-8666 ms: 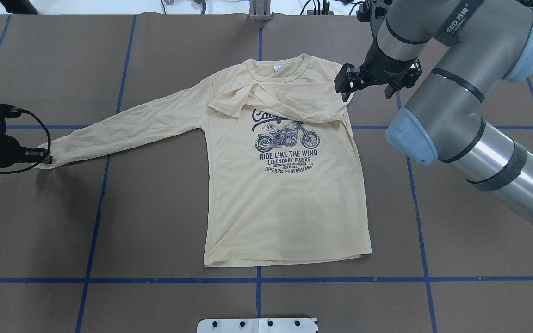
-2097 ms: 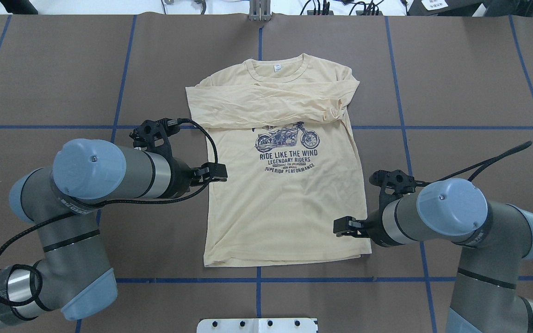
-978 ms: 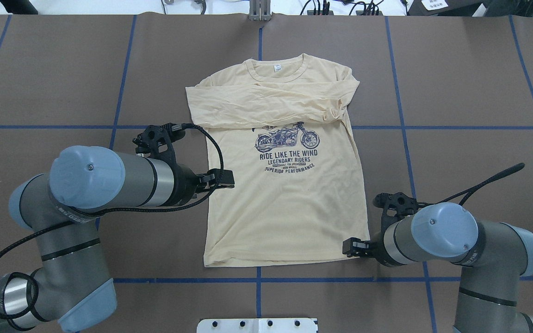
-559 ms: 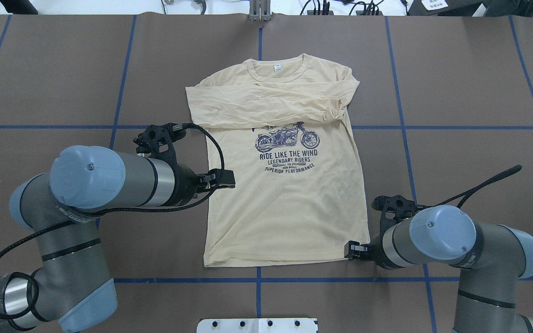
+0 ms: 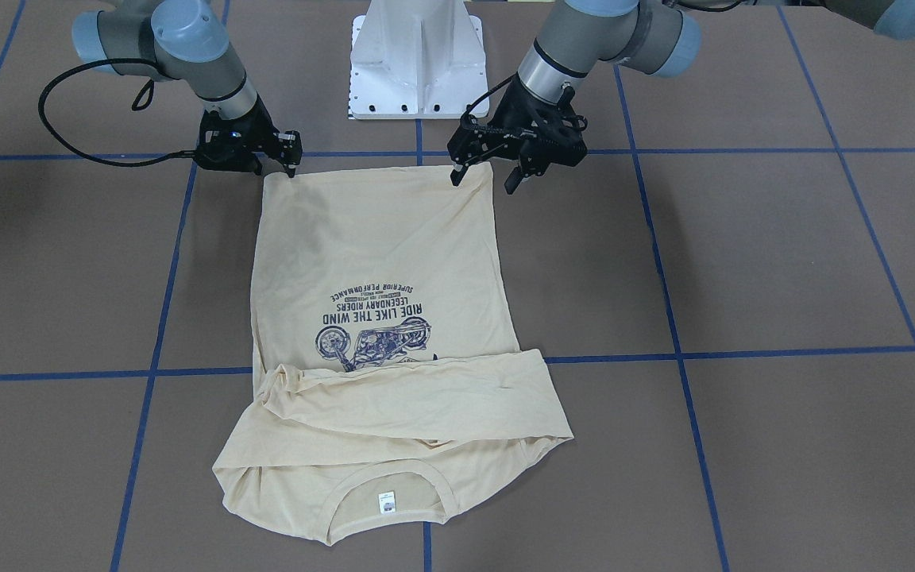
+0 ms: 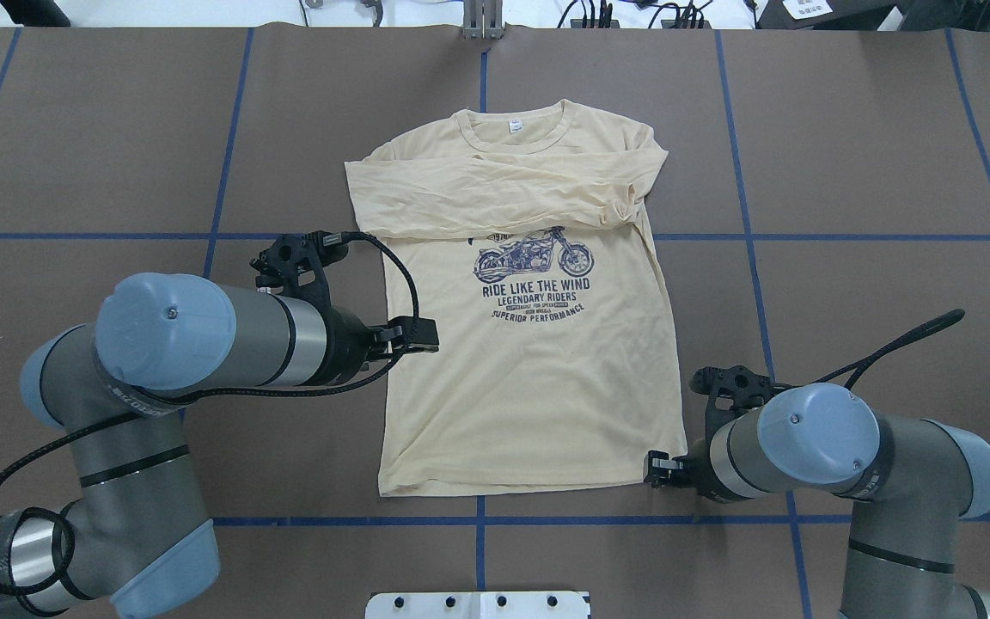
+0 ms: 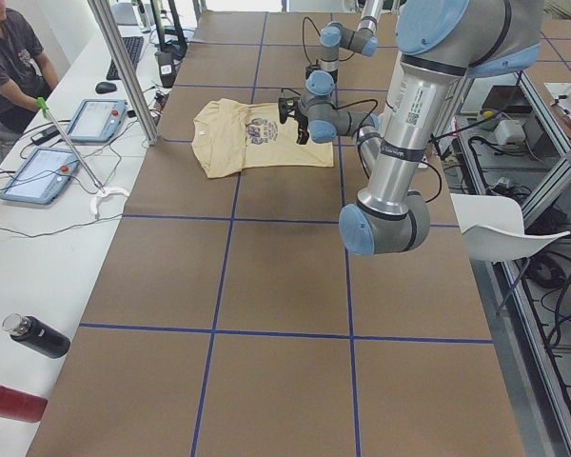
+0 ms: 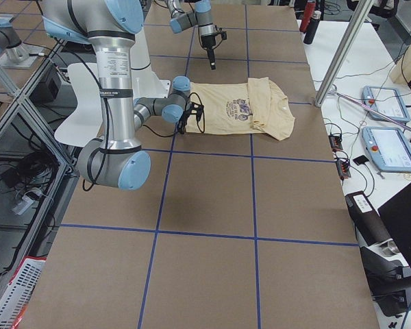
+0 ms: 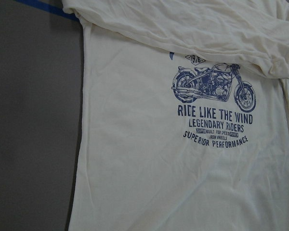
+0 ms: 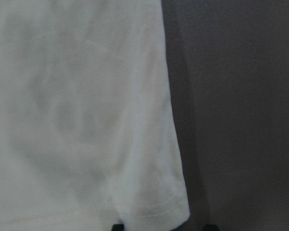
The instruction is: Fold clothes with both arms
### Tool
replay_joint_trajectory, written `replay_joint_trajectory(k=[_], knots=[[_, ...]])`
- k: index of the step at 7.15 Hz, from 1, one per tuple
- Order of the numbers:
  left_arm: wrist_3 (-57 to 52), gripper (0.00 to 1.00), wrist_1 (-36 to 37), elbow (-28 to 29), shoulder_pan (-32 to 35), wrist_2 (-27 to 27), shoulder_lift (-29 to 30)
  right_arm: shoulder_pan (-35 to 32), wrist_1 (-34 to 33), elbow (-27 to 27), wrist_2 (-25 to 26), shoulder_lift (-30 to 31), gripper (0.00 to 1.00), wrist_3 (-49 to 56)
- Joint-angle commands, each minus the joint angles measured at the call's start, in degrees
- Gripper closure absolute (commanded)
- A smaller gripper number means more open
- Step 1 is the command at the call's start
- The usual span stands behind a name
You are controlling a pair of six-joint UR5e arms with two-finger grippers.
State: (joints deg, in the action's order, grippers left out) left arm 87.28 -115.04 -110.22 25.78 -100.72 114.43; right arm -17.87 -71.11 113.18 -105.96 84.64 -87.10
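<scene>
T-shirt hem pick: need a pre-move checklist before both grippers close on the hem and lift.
1. Sleeves folded across the chest of the T-shirt: ok.
2. Hem lying flat, not bunched: ok.
3. Right gripper at its hem corner: ok. It is low and open, with the corner between its fingertips in the right wrist view.
4. Left gripper at the other hem corner: not ok. It is open but hangs well above the shirt; its wrist view shows the print and a side edge, no hem.
5. Right gripper placed to catch both fabric layers: cannot tell.
</scene>
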Motion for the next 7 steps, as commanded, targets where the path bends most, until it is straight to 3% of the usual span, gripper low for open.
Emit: replay_joint_trajectory(k=[1,5,6,7], knots=[[0.0,0.0,0.0,0.0,0.0,0.0,0.0,-0.3,0.0,0.5,-0.3,0.0,0.64,0.0],[0.0,0.0,0.1,0.1,0.0,0.0,0.0,-0.3,0.1,1.1,-0.5,0.0,0.95,0.0],[0.0,0.0,0.1,0.0,0.0,0.0,-0.1,-0.4,0.1,1.5,-0.4,0.1,0.97,0.0],[0.0,0.0,0.1,0.0,0.0,0.0,-0.1,-0.6,0.0,2.0,-0.2,0.3,0.81,0.0]])
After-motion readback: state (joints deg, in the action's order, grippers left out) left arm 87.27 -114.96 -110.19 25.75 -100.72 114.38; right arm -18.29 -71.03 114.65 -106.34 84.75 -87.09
